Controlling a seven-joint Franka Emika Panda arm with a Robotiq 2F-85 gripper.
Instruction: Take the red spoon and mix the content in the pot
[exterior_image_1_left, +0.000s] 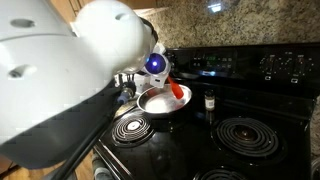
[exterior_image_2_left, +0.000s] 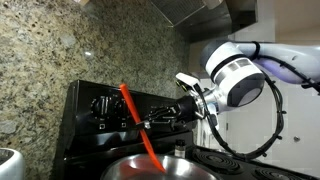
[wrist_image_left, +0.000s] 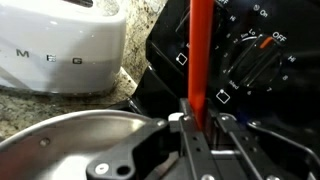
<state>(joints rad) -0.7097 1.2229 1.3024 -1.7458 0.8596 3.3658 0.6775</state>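
Red spoon (exterior_image_2_left: 138, 118), a long slim red-orange plastic utensil, sits clamped in the robot's black two-fingered gripper (exterior_image_2_left: 151, 123), whose jaws are drawn narrow onto the handle about halfway along. In the wrist view the gripper (wrist_image_left: 203, 124) pinches the red spoon (wrist_image_left: 201, 50) from both sides, and the handle runs straight toward 12 o'clock.

In an exterior view the long axis is tilted: from the grip, the free top end leans toward 11 o'clock and the working end drops toward 5 o'clock. That way lies the pot (exterior_image_2_left: 190, 167), a shallow round shiny silver metal pan, roughly at 6 o'clock under the hand. In an exterior view the spoon's low end (exterior_image_1_left: 178, 92) shows at the 3 o'clock side of the pot (exterior_image_1_left: 155, 102), near the rim. Whether it touches the bottom cannot be told.

The pot's inside (wrist_image_left: 70, 140) looks bare and bright; no contents can be made out.

Farther out is the black electric stove (exterior_image_1_left: 250, 105), with a small dark shaker jar (exterior_image_1_left: 209, 102) at 3 o'clock from the pot, apart from it. A white toaster (wrist_image_left: 50, 50) stands at 10 o'clock in the wrist view.

The pick-up looks done and stirring is the step in hand. It depends on the working end lying below the grip and inside the rim.
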